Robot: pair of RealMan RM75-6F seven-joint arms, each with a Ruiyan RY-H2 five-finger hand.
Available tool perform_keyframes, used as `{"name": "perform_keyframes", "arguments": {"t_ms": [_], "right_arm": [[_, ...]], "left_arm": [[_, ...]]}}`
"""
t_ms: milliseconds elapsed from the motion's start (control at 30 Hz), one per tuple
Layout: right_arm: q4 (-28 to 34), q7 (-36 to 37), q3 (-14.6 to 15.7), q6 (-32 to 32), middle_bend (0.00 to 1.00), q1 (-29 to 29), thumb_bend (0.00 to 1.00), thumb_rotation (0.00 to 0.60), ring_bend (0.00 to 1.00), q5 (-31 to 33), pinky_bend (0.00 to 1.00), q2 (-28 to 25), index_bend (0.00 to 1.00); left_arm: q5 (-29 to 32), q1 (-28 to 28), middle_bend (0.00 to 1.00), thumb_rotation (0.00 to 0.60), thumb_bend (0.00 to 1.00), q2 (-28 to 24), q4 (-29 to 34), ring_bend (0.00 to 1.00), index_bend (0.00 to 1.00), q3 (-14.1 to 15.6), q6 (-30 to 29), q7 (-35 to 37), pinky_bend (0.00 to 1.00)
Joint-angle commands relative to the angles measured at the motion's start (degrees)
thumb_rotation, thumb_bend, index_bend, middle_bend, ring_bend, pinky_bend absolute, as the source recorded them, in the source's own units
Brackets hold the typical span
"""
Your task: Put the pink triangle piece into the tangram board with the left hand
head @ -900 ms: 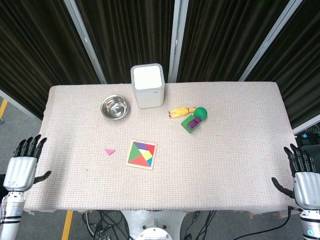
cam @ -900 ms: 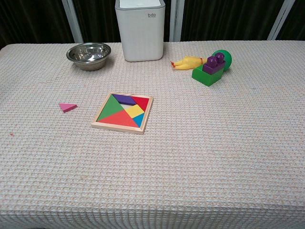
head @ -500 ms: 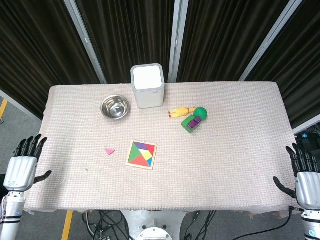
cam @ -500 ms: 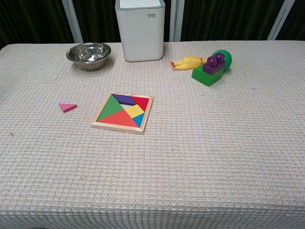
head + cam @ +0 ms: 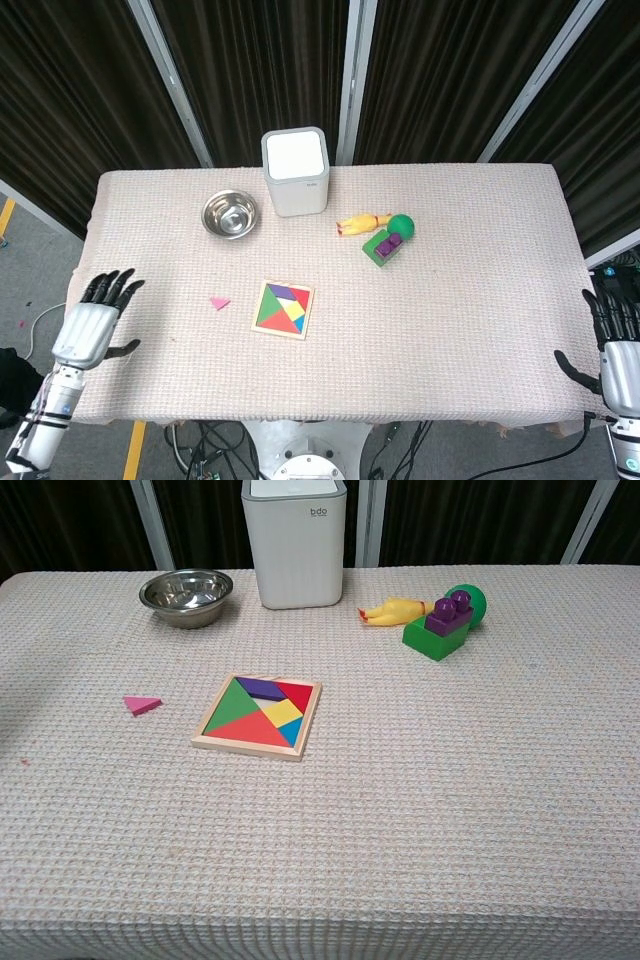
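A small pink triangle piece (image 5: 220,302) (image 5: 141,704) lies flat on the cloth, just left of the square wooden tangram board (image 5: 283,309) (image 5: 258,716), which holds several coloured pieces. My left hand (image 5: 90,325) hovers over the table's left edge with fingers spread and nothing in it, well left of the triangle. At the far right edge, off the table, my right hand (image 5: 618,355) is also empty with fingers apart. Neither hand shows in the chest view.
At the back stand a steel bowl (image 5: 230,214), a white box-shaped bin (image 5: 296,171), a yellow rubber chicken (image 5: 361,223), a green ball (image 5: 401,224) and a green block with purple studs (image 5: 384,245). A woven cloth covers the table (image 5: 420,330).
My left hand has moved right and forward, from beside the table to over its left edge. The right hand has barely moved. The objects have not moved.
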State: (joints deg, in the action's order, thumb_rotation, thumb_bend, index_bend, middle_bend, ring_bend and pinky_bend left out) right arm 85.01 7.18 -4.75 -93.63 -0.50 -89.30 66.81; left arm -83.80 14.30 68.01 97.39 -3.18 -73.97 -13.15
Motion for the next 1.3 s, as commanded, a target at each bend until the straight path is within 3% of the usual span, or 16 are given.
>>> {"name": "perform_keyframes", "arguments": {"t_ms": [33,233,367,1067,1300], "right_arm": [[0.1,0.0,0.1,0.4,0.00,-0.1,0.12,0.600,0.00,0.1,0.00,0.1,0.00],[1.1,0.9,0.6,1.4,0.00,-0.5,0.12,0.600,0.00,-0.5,0.00,-0.1,0.00],[1.4,0.3,0.6,1.3,0.00,-0.5,0.11,0.600,0.00,-0.7,0.00,-0.1,0.00],[-0.8,0.0,0.8,4.1,0.00,-1.2,0.12,0.600,0.00,1.1,0.00,0.8,0.00],[-1.1,-1.0,1.1,5.0,0.00,-1.4,0.21,0.600,0.00,1.3,0.00,1.0,0.00]], "left_arm": [[2.3,4.2,0.04,0.600,0.14,1.9,-0.7,0.00,0.14,-0.9,6.7,0.6,0.09],[6.9,9.0,0.05,0.600,0.14,5.6,-3.1,0.00,0.14,-2.5,13.8,-0.2,0.09],[9.0,11.1,0.05,0.600,0.16,7.0,-4.1,0.00,0.20,-3.1,16.4,-1.0,0.09],[14.6,17.9,0.07,0.600,0.24,14.4,-11.0,0.00,0.25,-4.6,22.0,-0.4,0.09],[16.0,18.8,0.07,0.600,0.25,15.7,-12.6,0.00,0.30,-4.2,22.7,0.1,0.09]]}}
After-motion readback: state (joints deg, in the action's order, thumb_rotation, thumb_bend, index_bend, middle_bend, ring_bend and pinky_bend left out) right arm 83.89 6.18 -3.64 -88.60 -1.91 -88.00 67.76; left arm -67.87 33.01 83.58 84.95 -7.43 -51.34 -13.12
